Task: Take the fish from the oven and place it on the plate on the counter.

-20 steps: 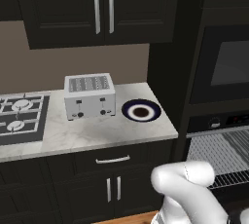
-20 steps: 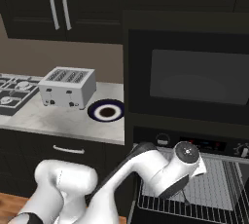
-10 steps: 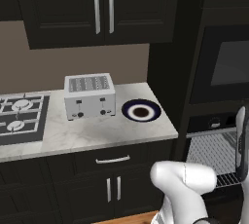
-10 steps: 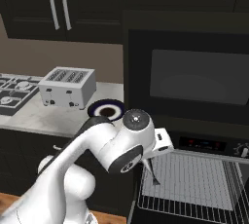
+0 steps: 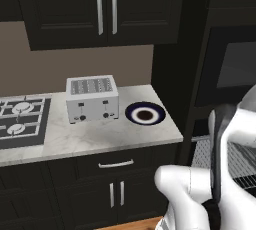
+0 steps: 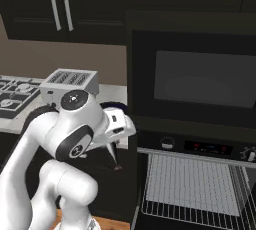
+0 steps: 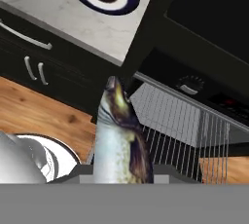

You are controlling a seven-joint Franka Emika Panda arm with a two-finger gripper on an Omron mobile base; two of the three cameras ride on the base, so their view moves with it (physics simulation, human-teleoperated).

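Arm folded near the base, elbow raised, wrist turned out toward the oven front — the gripper [image 6: 114,150] hangs below the wrist, left of the open oven [image 6: 200,174], in front of the black cabinets. Claw clamped on the fish [image 7: 119,135]; the finger tips themselves visible on either side of its body in the hand view. Fish held clear of the rack, in the air. Long axis runs straight out along the gripper, head away from the hand, in the hand view pointing toward the counter edge. Silvery belly, dark olive back. Beyond it the silver wire rack [image 7: 180,121] and the knob strip. Farther off, the plate [image 5: 145,113] sits bare on the counter [image 5: 100,136], just beside the toaster [image 5: 92,99].
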